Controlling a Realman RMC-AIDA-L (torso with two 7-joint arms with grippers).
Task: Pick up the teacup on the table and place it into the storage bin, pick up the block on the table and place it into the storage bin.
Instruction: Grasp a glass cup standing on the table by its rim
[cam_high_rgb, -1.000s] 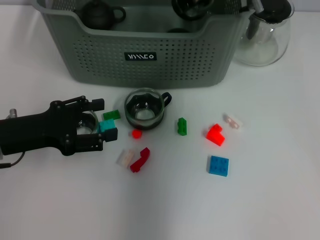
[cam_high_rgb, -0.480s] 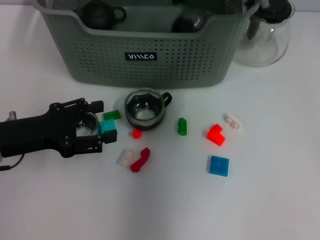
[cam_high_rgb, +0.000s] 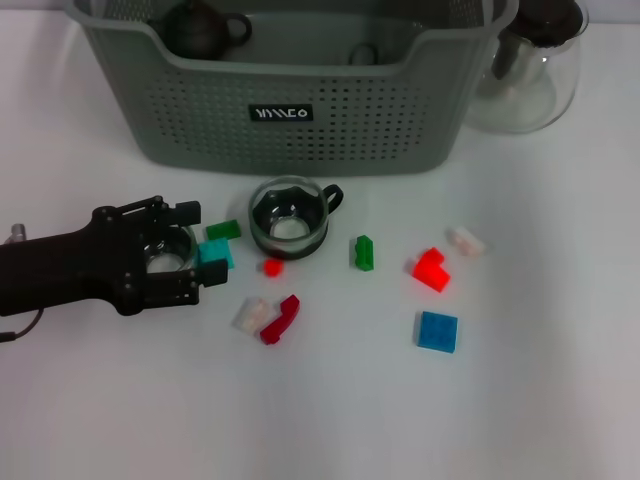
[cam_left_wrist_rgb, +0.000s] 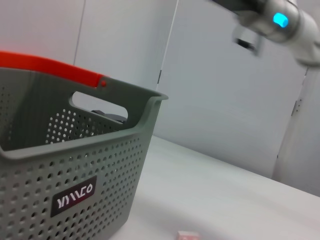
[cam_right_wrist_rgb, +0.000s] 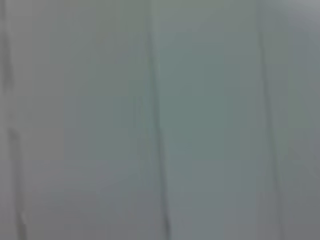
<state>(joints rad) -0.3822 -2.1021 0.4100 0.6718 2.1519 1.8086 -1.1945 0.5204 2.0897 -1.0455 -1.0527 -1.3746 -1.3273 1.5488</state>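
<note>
White table is filling most of the lower head view; its surface is reading matte, lit evenly, with only soft shadows showing. In the left wrist view the tabletop is running back to a pale grey wall. A dark vertical seam is dividing the wall into flat panels, and a second seam is showing farther along. A small bracket is sitting on another seam near the picture's edge. The right wrist view is showing only a blurred grey-green surface with faint vertical lines.
</note>
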